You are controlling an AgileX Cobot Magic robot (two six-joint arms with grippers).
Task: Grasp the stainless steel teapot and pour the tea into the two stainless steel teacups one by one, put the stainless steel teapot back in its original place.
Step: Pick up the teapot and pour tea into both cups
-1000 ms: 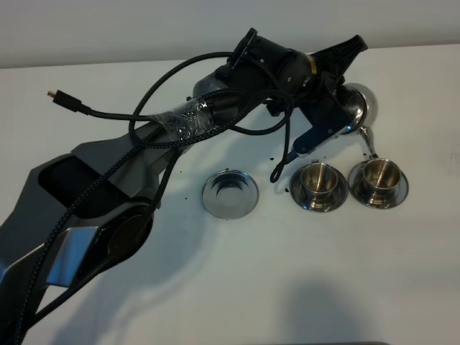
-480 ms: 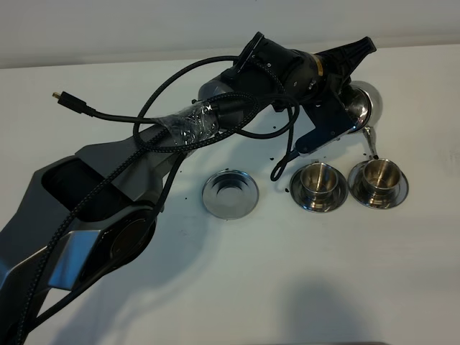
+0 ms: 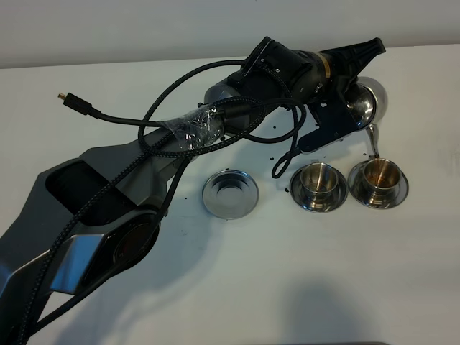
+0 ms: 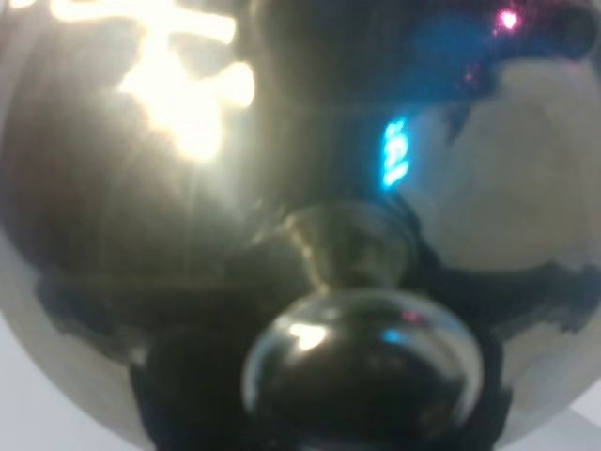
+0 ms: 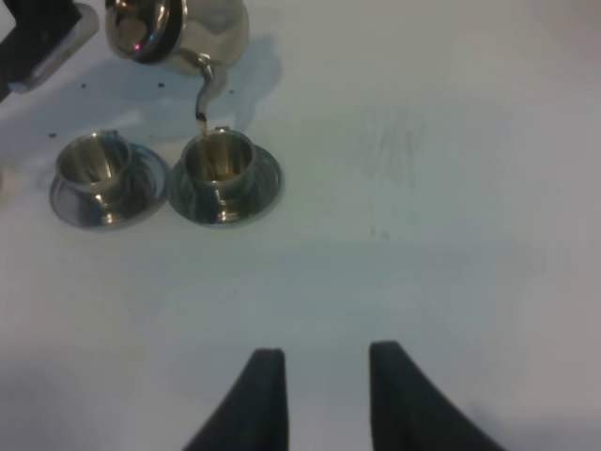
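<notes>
The stainless steel teapot (image 3: 369, 102) hangs tilted above the table, and my left gripper (image 3: 350, 95) is shut on it, having reached across to the right side. Its thin spout (image 3: 371, 139) points down over the right teacup (image 3: 379, 178), and a thin stream of tea (image 5: 200, 119) falls into that cup (image 5: 219, 163). The left teacup (image 3: 318, 184) stands beside it on its own saucer. The empty round saucer (image 3: 229, 194) lies to their left. In the left wrist view the teapot's shiny lid fills the picture. My right gripper (image 5: 324, 395) hovers well away from the cups, slightly open and empty.
The left arm's black cables (image 3: 154, 118) loop above the table's left half, with a loose plug end (image 3: 66, 97). A few dark specks (image 3: 277, 154) lie on the white table near the cups. The table's far edge (image 3: 108, 65) meets the wall.
My left arm has carried the teapot a little to the right and tipped it further. The spout now sits over the right teacup and tea shows in it. The right gripper has stayed still.
</notes>
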